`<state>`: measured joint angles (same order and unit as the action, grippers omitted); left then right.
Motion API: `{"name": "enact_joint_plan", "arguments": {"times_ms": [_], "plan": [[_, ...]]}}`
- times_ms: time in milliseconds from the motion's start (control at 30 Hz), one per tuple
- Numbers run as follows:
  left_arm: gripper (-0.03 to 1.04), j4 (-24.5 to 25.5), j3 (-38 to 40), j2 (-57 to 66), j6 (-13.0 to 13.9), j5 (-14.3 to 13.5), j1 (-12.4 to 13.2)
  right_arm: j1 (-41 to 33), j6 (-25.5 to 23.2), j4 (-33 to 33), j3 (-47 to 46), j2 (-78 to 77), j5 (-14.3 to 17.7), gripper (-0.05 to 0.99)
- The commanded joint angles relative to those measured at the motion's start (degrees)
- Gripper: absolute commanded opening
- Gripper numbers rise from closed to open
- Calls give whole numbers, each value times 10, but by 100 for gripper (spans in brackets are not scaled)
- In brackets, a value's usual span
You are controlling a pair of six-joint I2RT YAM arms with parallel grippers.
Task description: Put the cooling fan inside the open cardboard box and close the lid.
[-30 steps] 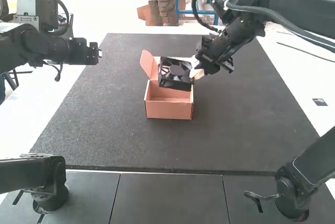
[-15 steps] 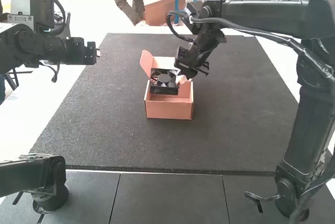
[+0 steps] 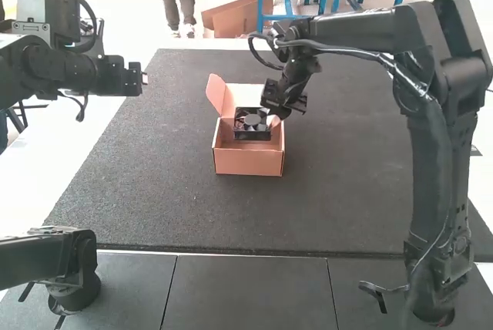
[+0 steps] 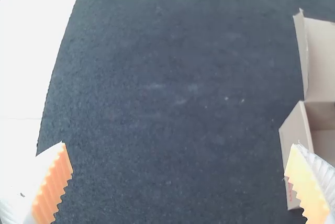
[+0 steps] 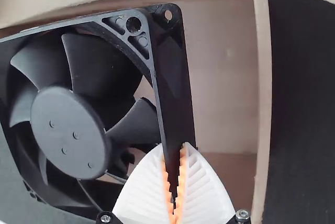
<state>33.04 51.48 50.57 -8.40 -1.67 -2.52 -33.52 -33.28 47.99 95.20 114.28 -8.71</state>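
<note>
Cooling fan (image 5: 78, 124): partly inside the cardboard box (image 3: 248, 159).
Right end effector (image 5: 174, 185): you have it clamped on the fan's frame.
Left end effector (image 4: 178, 182): fingers wide apart, empty.

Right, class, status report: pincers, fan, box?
Right pincer shut on cooling fan frame; fan partly down in open cardboard box. Left pincer open over mat. Lid up, nothing blocking.

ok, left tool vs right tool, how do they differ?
Left tool is open, empty; right tool is shut on the cooling fan, at its frame. Left tool hangs over bare mat, apart from the cardboard box; right tool is at the box's opening. Both: white ribbed fingers, orange pads.
</note>
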Motion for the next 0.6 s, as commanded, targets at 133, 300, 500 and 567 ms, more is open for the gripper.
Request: {"name": "enact_joint_plan", "arguments": {"times_ms": [133, 300, 500, 567], "plan": [[97, -5, 14, -10, 2, -3, -2, -4, 18, -4, 28, 24, -3, -1], [97, -9, 14, -8, 2, -3, -2, -4, 25, -4, 28, 38, -13, -1], [97, -17, 18, -3, 3, -3, -2, -1, 52, 5, 46, 47, -35, 32], [97, -18, 20, 3, 3, -3, -2, 0, 59, 17, 60, 47, -44, 47]]}}
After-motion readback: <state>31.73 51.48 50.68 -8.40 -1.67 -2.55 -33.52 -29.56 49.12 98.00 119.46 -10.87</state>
